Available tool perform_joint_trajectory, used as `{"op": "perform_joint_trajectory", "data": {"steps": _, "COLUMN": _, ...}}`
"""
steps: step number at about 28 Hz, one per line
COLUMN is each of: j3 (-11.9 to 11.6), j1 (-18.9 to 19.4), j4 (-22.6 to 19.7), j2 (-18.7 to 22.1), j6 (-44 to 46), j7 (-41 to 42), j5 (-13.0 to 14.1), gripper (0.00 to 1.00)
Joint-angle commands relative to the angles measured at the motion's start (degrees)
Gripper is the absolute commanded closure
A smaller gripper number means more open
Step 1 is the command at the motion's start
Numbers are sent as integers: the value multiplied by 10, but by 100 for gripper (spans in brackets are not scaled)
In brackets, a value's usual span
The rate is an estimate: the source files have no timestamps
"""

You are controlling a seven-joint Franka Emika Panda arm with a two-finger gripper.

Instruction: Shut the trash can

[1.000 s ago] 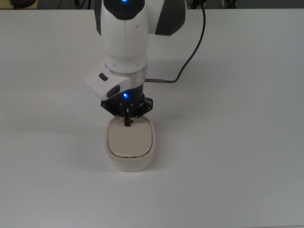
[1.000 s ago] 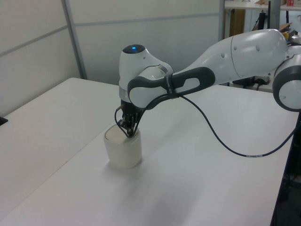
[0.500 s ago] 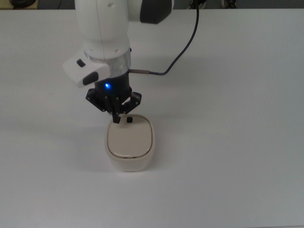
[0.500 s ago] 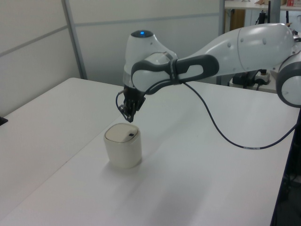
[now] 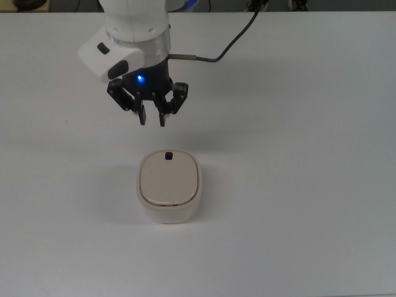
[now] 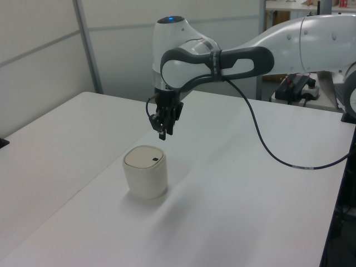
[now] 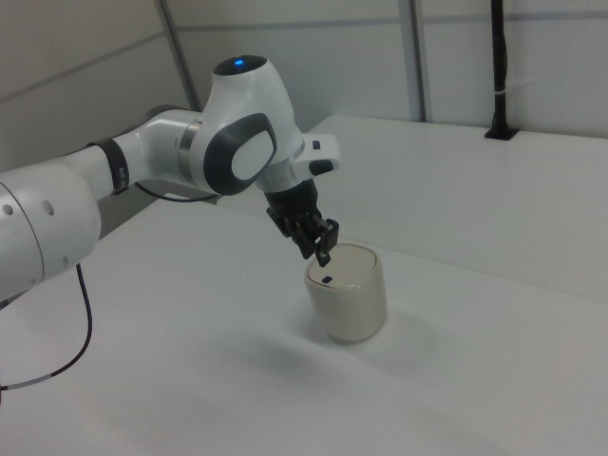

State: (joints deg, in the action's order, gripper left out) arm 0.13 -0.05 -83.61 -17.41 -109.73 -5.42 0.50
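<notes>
The cream-beige trash can [image 5: 169, 185] stands on the white table with its flat lid lying level on the rim, the small black button [image 5: 168, 156] at the lid's far edge. It also shows in the left view [image 6: 145, 172] and the right view [image 7: 347, 293]. My gripper [image 5: 152, 118] hangs in the air above and behind the trash can, apart from it, pointing down. Its two fingers stand a little apart with nothing between them. In the left view the gripper [image 6: 163, 132] is above the lid, and in the right view the gripper [image 7: 321, 251] is just over the lid's edge.
A black cable [image 5: 229, 46] runs from the arm across the table [image 5: 309, 154] toward the top view's upper right. A grey partition wall [image 6: 44, 61] stands behind the table in the left view.
The gripper has stopped pressing on the lid's button, lifted off the trash can and drawn back toward the top view's top. The lid stays flat.
</notes>
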Motion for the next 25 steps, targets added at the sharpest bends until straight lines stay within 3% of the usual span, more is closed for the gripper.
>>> {"op": "perform_joint_trajectory", "data": {"steps": 1, "j3": -4, "j1": 3, "j4": 6, "j2": 17, "j6": 60, "j7": 31, "j5": -8, "gripper": 0}}
{"op": "perform_joint_trajectory", "data": {"steps": 10, "j3": -2, "j1": 3, "j4": 6, "j2": 22, "j6": 89, "j7": 42, "j5": -15, "gripper": 0}}
{"op": "perform_joint_trajectory", "data": {"steps": 15, "j3": 0, "j1": 10, "j4": 1, "j2": 19, "j6": 90, "j7": 45, "j5": -41, "gripper": 0}}
{"op": "perform_joint_trajectory", "data": {"steps": 25, "j3": 2, "j1": 10, "j4": 0, "j2": 7, "j6": 91, "j7": 45, "j5": -41, "gripper": 0}}
